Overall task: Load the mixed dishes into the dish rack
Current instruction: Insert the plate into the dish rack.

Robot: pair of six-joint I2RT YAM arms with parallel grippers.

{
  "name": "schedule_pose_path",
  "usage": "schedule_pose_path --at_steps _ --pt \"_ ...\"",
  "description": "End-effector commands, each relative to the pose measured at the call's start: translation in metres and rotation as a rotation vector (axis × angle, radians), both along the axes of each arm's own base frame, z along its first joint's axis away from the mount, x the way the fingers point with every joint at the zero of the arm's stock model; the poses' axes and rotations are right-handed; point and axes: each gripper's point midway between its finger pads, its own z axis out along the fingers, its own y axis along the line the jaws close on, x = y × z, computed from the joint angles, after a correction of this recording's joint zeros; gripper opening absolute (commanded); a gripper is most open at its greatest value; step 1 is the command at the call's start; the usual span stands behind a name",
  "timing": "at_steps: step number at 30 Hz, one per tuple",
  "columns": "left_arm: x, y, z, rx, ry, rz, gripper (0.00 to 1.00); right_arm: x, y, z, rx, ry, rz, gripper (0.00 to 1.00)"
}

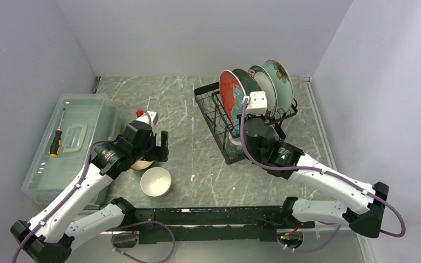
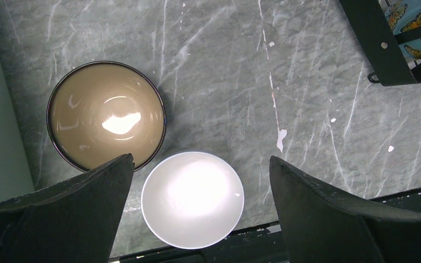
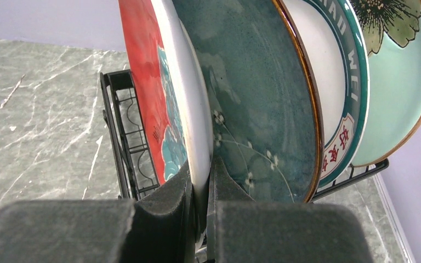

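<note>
Right gripper (image 3: 202,189) is seen pinched narrowly on the lower rim of the red plate (image 3: 148,82), which is stood upright in the dish rack (image 3: 121,131). Four plates are lined up on edge in the rack's dividers. The red plate is placed at the left end of the row, a dark teal speckled plate (image 3: 257,98) is set just beside it, the white plate with a lettered dark rim (image 3: 342,109) comes next, and the mint-green plate with a flower (image 3: 400,82) is held at the right end. A blue butterfly-patterned piece (image 2: 416,22) is seen behind the wires of the rack's near-left corner; its shape cannot be told. Left gripper (image 2: 200,160) is held wide open above the marbled surface (image 1: 197,159), well to the left of the rack. The white bowl (image 2: 192,200) is seen between and below its fingers (image 2: 87,192), and the brown bowl (image 2: 107,115) is set upright just beside the white bowl, on the side away from the rack. Further left of the rack, a clear plastic box (image 1: 87,109) is placed, with a screwdriver (image 1: 56,143) lying on its lid.
</note>
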Motion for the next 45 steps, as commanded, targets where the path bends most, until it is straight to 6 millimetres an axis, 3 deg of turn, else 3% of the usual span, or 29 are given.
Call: schedule_pose_path --at_steps 1,9,11,22,31,37,45 --pt "0.003 0.003 0.004 0.004 -0.024 0.014 0.99 -0.003 -0.004 0.030 0.165 -0.075 -0.012 0.00" --pt "0.003 0.002 0.004 0.002 -0.024 0.012 0.99 -0.003 -0.001 0.029 0.166 -0.063 0.002 0.00" --pt "0.003 0.002 0.004 0.001 -0.024 0.012 0.99 -0.004 -0.001 0.028 0.171 -0.061 -0.001 0.10" --pt "0.002 0.001 0.004 0.000 -0.024 0.008 0.99 -0.007 -0.006 0.038 0.207 -0.075 0.000 0.40" --pt "0.002 0.002 0.004 0.001 -0.024 0.009 1.00 -0.022 -0.012 0.087 0.300 -0.127 0.085 0.62" --pt "0.003 0.002 0.004 0.003 -0.024 0.009 0.99 -0.036 -0.017 0.115 0.350 -0.117 0.162 0.66" --pt "0.002 0.002 0.003 0.001 -0.025 0.006 0.99 -0.049 -0.016 0.124 0.380 -0.076 0.234 0.67"
